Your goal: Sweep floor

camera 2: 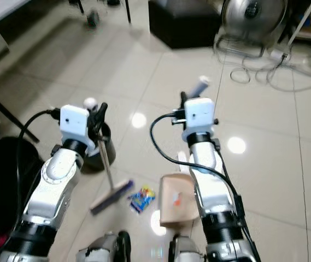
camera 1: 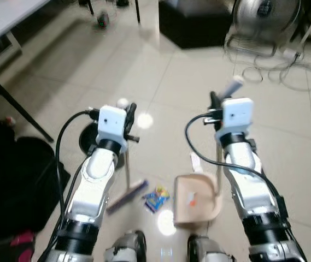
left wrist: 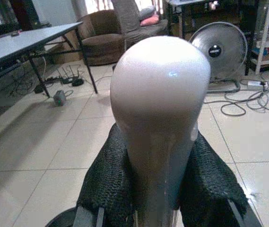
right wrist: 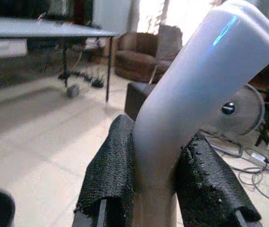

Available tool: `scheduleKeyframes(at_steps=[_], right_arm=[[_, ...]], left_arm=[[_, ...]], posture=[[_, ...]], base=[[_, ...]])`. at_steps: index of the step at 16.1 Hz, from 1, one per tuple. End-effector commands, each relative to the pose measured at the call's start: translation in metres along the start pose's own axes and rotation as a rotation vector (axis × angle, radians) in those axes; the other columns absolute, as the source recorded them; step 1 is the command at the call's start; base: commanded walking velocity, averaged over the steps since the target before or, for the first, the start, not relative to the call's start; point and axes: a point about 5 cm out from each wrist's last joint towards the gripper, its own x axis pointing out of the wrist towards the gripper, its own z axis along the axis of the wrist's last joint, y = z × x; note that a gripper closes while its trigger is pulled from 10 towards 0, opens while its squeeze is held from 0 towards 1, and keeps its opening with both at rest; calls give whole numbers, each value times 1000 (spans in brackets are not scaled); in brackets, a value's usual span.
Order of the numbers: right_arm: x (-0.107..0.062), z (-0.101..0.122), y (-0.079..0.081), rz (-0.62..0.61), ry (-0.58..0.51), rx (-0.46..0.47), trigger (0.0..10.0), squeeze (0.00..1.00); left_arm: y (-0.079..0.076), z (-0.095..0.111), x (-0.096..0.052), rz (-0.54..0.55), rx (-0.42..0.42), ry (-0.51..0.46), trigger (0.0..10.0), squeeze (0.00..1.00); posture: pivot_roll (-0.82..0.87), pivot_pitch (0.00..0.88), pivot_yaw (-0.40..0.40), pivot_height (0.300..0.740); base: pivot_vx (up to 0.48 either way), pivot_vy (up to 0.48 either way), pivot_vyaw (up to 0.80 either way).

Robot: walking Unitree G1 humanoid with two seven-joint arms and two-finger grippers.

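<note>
Left eye view: dustpan holds orange scrap; right gripper clamps its handle, left gripper clamps broom.

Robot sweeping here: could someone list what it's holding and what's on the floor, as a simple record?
left gripper: shut on the broom handle
right gripper: shut on the dustpan handle
broom head: on the tiled floor, near the robot's feet
dustpan: on the floor, an orange scrap inside
litter: colourful wrapper between broom head and dustpan
nearby: black bin behind the broom, fan, cables
</note>
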Motion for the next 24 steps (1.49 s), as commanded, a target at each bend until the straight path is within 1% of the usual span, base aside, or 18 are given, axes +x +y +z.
scheduleKeyframes(at_steps=[1,4,7,8,9,10,11,12,13,14,16,18,19,20,21,22,23,24], right_arm=[[1,1,5,30,-28,-26,10000,0],[4,-7,6,20,-20,-26,10000,0],[5,-10,9,-6,-42,-15,10000,0],[3,-11,13,-30,-74,-32,10000,0],[2,-11,16,-49,-90,-28,10000,0],[0,-11,24,-74,-122,-16,10000,0],[-3,-11,30,-76,-139,-20,10000,0],[-3,-11,31,-74,-140,-23,10000,0],[-5,-13,35,-68,-142,-38,10000,0],[-6,-13,40,-67,-146,-31,10000,0],[-6,-14,45,-78,-153,-19,10000,0],[-5,-16,52,-103,-133,-2,10000,0],[-3,-17,55,-128,-116,10,10000,0],[-2,-17,56,-139,-109,16,10000,0],[0,-14,61,-146,-106,39,10000,0],[1,-13,63,-146,-108,47,10000,0],[3,-11,67,-136,-119,54,10000,0],[3,-10,68,-130,-122,54,10000,0]], left_arm=[[4,-1,-1,19,15,-15,10000,0],[6,-4,1,42,22,-17,10000,0],[3,-3,6,53,21,-32,10000,0],[-1,-1,11,46,19,-48,10000,0],[-3,0,15,43,17,-55,10000,0],[-6,2,21,50,7,-70,10000,0],[-8,3,25,53,6,-78,10000,0],[-8,3,26,54,6,-80,10000,0],[-8,5,29,72,16,-89,10000,0],[-4,9,34,118,16,-103,10000,0],[-2,10,38,160,1,-110,10000,0],[-14,5,39,170,-66,-90,10000,0],[-17,4,39,200,-110,-78,10000,0],[-19,3,39,215,-129,-72,10000,0],[-21,3,41,269,-215,-56,10000,0],[-22,3,42,286,-245,-50,10000,0],[-22,6,46,326,-325,-48,10000,0],[-20,10,50,359,-387,-49,10000,0]], posture=[[47,336,69,740],[55,378,62,740],[64,390,59,740],[80,402,63,740],[82,406,64,740],[86,407,61,740],[90,406,55,740],[91,407,54,740],[93,408,54,740],[89,408,51,740],[87,406,52,740],[82,403,51,740],[70,397,44,740],[68,397,44,740],[56,392,38,740],[55,391,38,740],[48,387,36,740],[46,384,37,740]], base=[[0,0,0],[0,0,0],[0,0,0],[0,0,0],[0,0,0],[0,0,0],[0,0,0],[0,0,0],[0,0,0],[0,0,0],[0,0,0],[0,0,0],[0,0,0],[0,0,0],[0,0,0],[0,0,0],[0,0,0],[0,0,0]])
